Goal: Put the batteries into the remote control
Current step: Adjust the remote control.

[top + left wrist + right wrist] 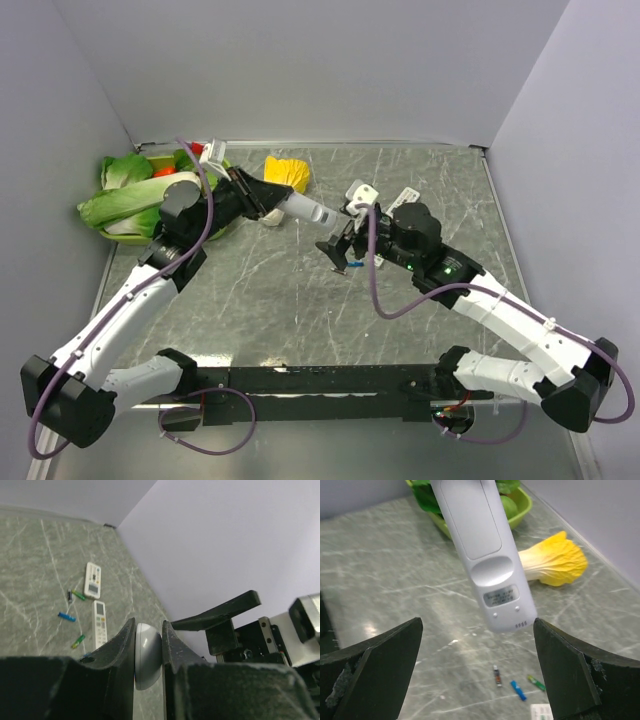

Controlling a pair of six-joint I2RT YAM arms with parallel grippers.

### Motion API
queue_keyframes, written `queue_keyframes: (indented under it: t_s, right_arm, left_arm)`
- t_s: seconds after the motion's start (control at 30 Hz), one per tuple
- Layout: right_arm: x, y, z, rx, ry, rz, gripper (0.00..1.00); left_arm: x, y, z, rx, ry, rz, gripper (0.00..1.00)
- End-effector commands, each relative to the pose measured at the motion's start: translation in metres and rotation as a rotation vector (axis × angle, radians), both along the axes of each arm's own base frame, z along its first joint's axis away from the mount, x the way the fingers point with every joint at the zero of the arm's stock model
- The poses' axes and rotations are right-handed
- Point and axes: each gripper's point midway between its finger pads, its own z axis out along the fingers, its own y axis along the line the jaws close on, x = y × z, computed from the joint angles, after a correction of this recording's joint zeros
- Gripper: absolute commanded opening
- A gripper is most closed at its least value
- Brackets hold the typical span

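My left gripper (148, 624) is shut on a light grey remote control (146, 656), holding it above the table by one end. Its free end (485, 550) points toward my right gripper (478, 625), back side up, the cover panel in place. My right gripper (340, 244) stands wide open just short of that end, with nothing between its fingers. Below on the table lie the batteries: a reddish-dark one (496, 675), a blue one (518, 690) and a green one (536, 682). The left wrist view shows the blue battery (66, 616) and two green ones (78, 641).
Two white remotes (93, 579) (100, 624) lie on the table beside the batteries. A yellow cabbage (287, 172) lies at the back. A green bowl (517, 505) with leafy greens (130, 195) stands at the back left. Grey walls close in the table.
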Motion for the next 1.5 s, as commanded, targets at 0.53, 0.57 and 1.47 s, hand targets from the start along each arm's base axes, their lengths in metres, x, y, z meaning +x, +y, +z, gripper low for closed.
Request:
queue_keyframes:
  t_s: [0.53, 0.57, 1.47]
  right_arm:
    - [0.020, 0.025, -0.023, -0.150, -0.108, 0.037, 0.94]
    - [0.020, 0.025, -0.028, -0.151, -0.102, 0.039, 0.93]
    - [0.011, 0.018, -0.009, 0.229, 0.152, -0.143, 0.00]
  left_arm:
    - [-0.012, -0.011, 0.020, 0.023, 0.016, -0.117, 0.01]
    - [-0.012, -0.012, 0.019, 0.023, 0.021, -0.124, 0.01]
    - [-0.026, -0.007, 0.013, -0.052, -0.130, -0.019, 0.82]
